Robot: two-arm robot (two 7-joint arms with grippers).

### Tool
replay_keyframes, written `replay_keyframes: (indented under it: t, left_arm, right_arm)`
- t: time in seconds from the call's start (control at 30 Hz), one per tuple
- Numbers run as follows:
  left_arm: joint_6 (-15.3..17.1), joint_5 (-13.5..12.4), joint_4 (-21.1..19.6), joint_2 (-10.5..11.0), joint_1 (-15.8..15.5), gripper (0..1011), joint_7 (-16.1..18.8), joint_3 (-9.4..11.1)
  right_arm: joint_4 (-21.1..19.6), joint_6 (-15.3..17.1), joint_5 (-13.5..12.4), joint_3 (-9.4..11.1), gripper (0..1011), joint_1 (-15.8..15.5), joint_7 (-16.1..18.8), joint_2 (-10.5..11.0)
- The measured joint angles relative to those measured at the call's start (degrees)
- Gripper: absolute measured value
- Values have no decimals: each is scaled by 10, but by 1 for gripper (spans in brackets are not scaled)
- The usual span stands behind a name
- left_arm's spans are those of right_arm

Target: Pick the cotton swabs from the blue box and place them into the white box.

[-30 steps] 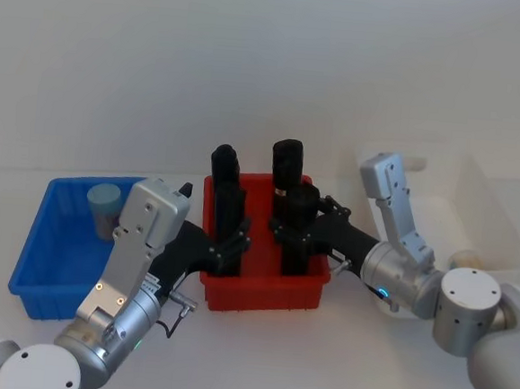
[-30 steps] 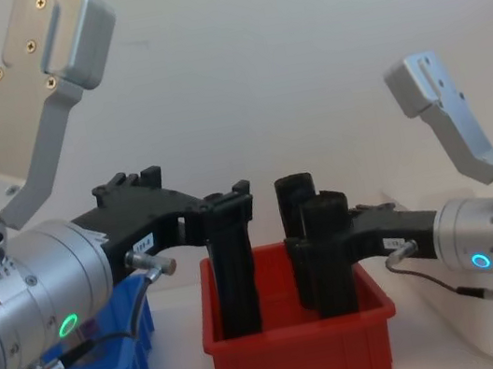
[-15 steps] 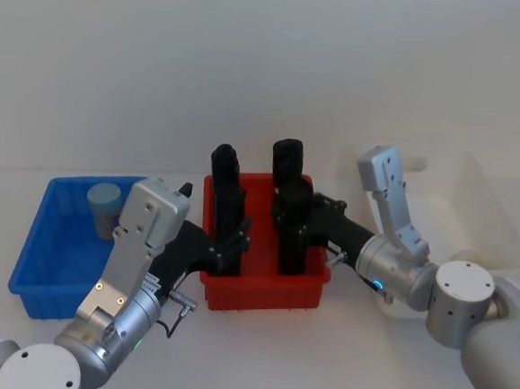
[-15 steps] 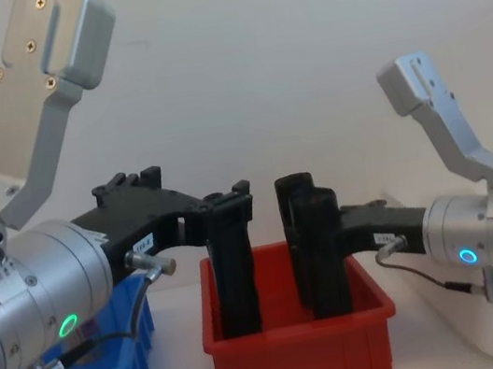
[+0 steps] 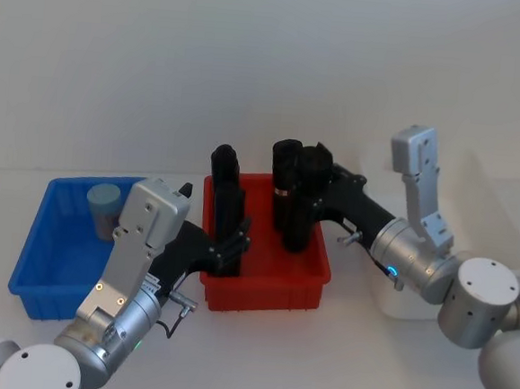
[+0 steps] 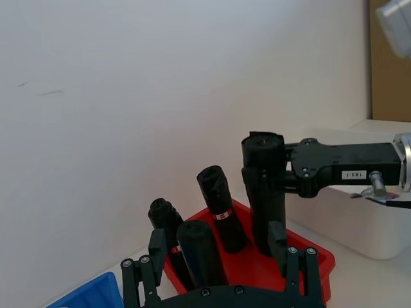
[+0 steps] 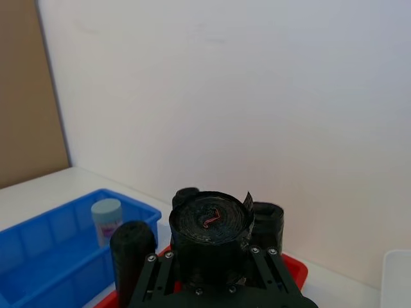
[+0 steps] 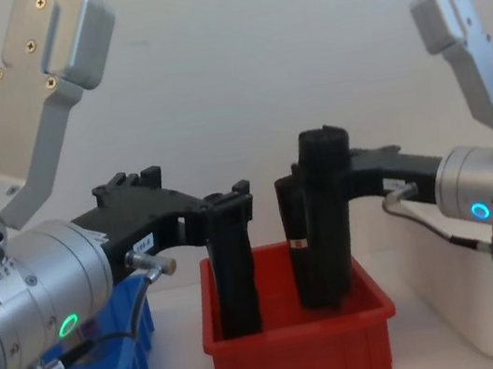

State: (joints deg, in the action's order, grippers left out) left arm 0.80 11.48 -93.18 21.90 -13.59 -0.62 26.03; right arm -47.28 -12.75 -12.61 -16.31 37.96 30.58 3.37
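Black rolls stand upright in a red bin (image 5: 266, 290) at the centre of the white bench (image 5: 337, 363), and both robot hands are working inside it. The right hand (image 5: 307, 194) reaches in from the right side and is clenched around one tall black roll (image 8: 323, 219), holding it upright with its lower end at about the level of the bin's rim in the chest view. The right wrist view looks down on the coiled top of that roll (image 7: 212, 224), gripped between the hand's black fingers (image 7: 154, 273). The left hand (image 5: 232, 245) reaches in from the left side, its fingers set on either side of another black roll (image 8: 235, 272) that stands in the bin's left part; they are wide open and do not press on it. Two more black rolls (image 6: 219, 208) stand behind in the bin.

The blue box (image 5: 35, 253) sits at the left of the red bin, just beside it. One jar of cotton swabs (image 5: 104, 207) with a pale lid stands in its far part, untouched by either hand; the right wrist view shows it too (image 7: 106, 219). The white box (image 5: 501, 222) sits at the right of the red bin, behind the right arm.
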Motion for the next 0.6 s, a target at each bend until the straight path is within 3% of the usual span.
replay_keyframes:
  t: [0.37,0.6]
  left_arm:
    - [0,0,0,0,0,1004,0,0]
    - [0,0,0,0,0,1004,0,0]
  right_arm:
    - [-131,36,-12,11,465,-59,-73,22]
    - [-184,56,-12,19,464,-84,-127,34]
